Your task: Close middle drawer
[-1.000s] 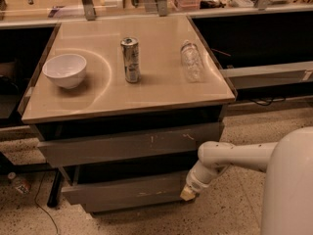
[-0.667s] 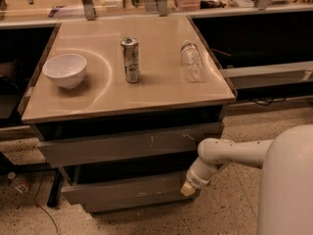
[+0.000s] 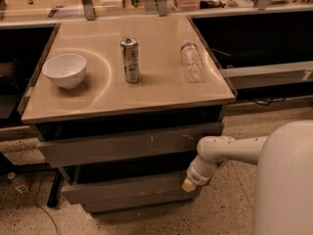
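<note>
Only one view to go on here. The scene is looked at from high up on the robot's own side, tilted down at the worktop (image 3: 156, 89) from fairly close. The white arm (image 3: 239, 148) is caught bottom right, with the end effector (image 3: 190, 183) seen at the right end of the middle drawer (image 3: 127, 189).

One bowl (image 3: 64, 70), one can (image 3: 130, 60), one bottle (image 3: 190, 61), pincer (image 3: 190, 183) at middle drawer (image 3: 122, 189)

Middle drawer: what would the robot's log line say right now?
middle drawer: partly open | gripper: low, at drawer front's right end | contact: cannot tell | step: closing not done
</note>
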You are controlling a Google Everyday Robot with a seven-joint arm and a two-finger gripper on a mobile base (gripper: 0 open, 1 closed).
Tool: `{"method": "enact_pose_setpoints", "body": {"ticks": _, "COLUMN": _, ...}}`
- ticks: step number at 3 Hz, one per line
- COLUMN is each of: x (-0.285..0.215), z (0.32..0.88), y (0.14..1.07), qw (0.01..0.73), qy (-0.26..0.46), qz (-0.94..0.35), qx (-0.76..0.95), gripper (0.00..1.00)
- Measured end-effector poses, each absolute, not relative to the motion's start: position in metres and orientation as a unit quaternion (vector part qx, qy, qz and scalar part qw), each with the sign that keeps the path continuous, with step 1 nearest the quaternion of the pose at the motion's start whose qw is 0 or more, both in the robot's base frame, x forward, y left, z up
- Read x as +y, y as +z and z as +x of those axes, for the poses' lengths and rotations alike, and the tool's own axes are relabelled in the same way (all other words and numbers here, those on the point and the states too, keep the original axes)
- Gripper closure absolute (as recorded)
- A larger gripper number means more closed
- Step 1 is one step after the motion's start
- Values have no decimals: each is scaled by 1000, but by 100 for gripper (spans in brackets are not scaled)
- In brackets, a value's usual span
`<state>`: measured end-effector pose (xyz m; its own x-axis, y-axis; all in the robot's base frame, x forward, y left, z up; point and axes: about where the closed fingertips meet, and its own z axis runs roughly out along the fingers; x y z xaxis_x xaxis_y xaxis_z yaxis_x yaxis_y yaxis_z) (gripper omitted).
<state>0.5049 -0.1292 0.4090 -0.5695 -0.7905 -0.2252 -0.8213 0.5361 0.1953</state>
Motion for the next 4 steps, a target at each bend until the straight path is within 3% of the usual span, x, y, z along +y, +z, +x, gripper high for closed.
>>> {"method": "enact_pose_setpoints", "body": {"ticks": 1, "x": -129, "z": 505, "y": 409, "qw": 54, "qy": 140, "qz": -458, "qx": 876, "gripper": 83}}
{"method": "enact_pose_setpoints", "body": {"ticks": 4, "x": -129, "z": 505, "y": 409, "qw": 54, "qy": 140, "qz": -458, "qx": 876, "gripper": 13}}
